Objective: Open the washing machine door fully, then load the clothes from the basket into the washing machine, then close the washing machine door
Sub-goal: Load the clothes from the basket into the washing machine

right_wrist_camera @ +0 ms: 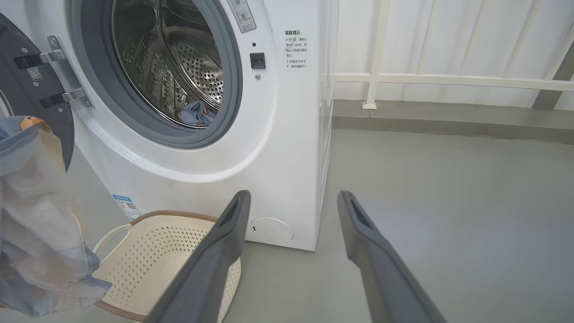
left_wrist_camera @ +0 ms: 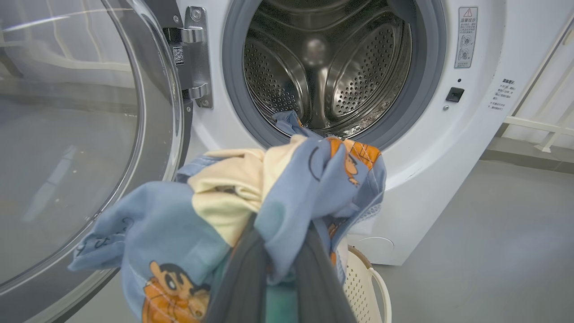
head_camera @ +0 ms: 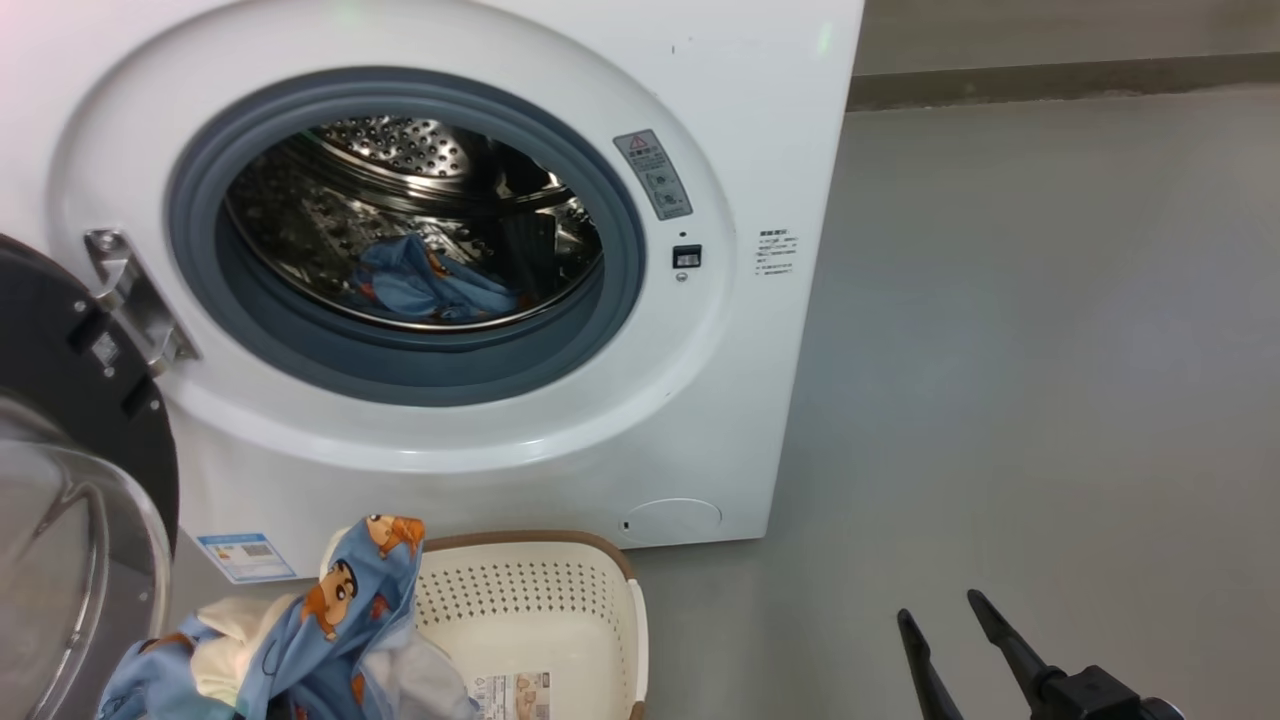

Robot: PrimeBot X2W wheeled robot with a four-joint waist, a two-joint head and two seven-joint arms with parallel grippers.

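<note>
Left pincer (left_wrist_camera: 284,233) clamps the cartoon-print clothes (left_wrist_camera: 224,197) draped over it, probably light, floppy, best pinched mid-bunch; right pincer (right_wrist_camera: 292,195) gapes empty.

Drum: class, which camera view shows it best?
Left wrist view: it faces the drum nearly straight on, showing back wall and paddles. The head view looks down into it; the right wrist view sees it slantwise.

On the washer (head_camera: 760,100) front I am reading a red warning triangle on a grey label (head_camera: 652,173). Chinese print (head_camera: 777,252) beside it, the blue sticker (head_camera: 246,556), the QR tag (left_wrist_camera: 178,55) on the door (head_camera: 60,340) and the paper label (head_camera: 512,694) in the basket (head_camera: 560,541) are showing too small for me.
</note>
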